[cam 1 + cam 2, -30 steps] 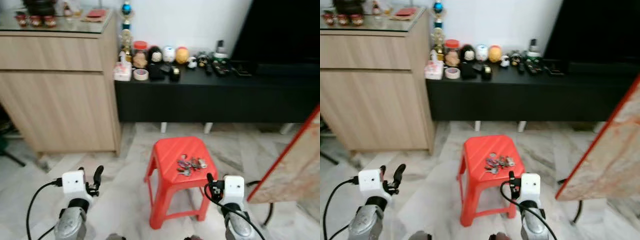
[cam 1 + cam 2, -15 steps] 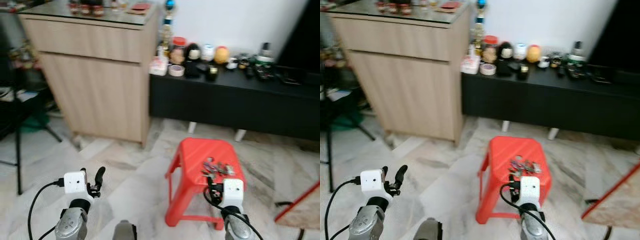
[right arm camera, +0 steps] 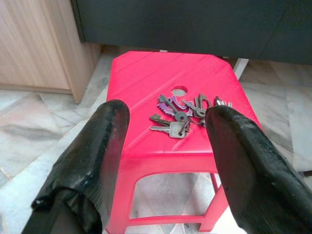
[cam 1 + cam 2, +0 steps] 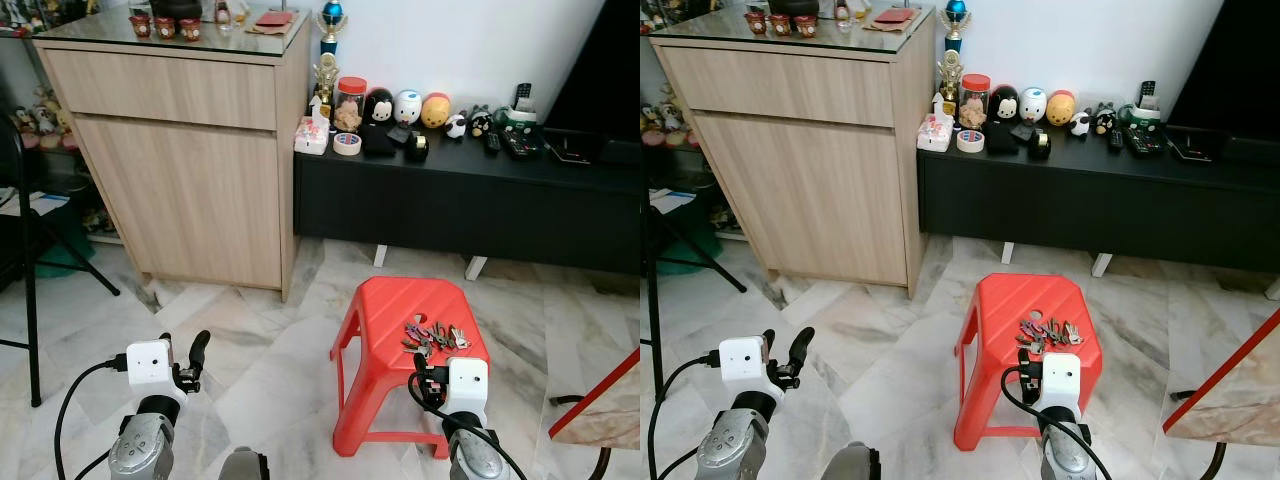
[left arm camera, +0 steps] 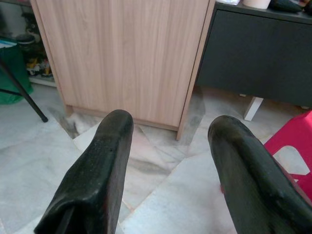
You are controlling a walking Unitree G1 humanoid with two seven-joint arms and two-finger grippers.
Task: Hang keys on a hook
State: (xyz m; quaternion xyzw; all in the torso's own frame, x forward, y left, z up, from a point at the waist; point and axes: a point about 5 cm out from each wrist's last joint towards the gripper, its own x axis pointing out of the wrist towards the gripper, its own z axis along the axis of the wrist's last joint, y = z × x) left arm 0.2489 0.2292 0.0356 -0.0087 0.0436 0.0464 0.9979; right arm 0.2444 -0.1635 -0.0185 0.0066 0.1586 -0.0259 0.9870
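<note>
One bunch of keys (image 4: 432, 335) lies loose on the top of a red plastic stool (image 4: 385, 318), toward the stool's 4 o'clock corner and just beside the small round hole in its seat. The stool stands on a pale marble floor (image 4: 270, 340) at about 1 o'clock from the robot. The right claw (image 3: 168, 146) hangs just short of the stool's near edge, fingers spread wide apart with nothing between them; in the right wrist view the keys show in the gap between the two black fingers, apart from both. The left claw (image 5: 170, 161) is held low at 11 o'clock over bare floor, also wide open and empty, facing a light wooden cabinet (image 4: 190, 150). Beyond the stool, at 12 o'clock, a long black table (image 4: 470, 200) stands against the white wall, carrying a row of small round figures, a jar, a roll of tape and remote controls. A red-edged board (image 4: 600, 395) leans in at 3 o'clock.
</note>
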